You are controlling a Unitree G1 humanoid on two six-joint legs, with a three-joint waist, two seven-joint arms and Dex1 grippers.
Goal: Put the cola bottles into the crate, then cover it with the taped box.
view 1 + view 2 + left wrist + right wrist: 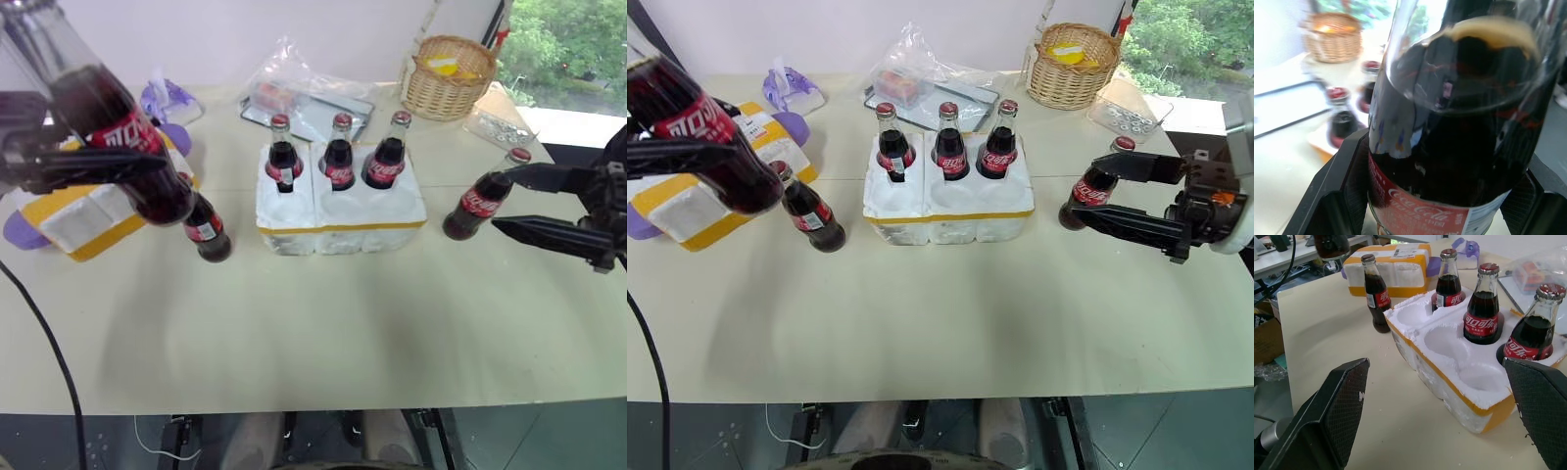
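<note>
**Bottle raised at left; three seated in crate**

Left claw (pixel 93 162) grasps a cola bottle (pixel 118 137) above the counter (pixel 323 323). Right claw (pixel 1136 196) stands released. Two bottles stand loose. Crate (pixel 338 220) holds three; taped box (pixel 715 186) lies left.

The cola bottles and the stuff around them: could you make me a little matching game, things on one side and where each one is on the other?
Things
1. bottle in the left gripper
2. bottle by the right gripper
3. crate
4. wicker basket

Places or states
A. holds three bottles in its back row, front holes empty
B. lifted off the table, tilted
C. at the table's far edge, near the window
D. standing on the table, right of the crate, clear of the open fingers

Pairs: 1-B, 2-D, 3-A, 4-C
</note>
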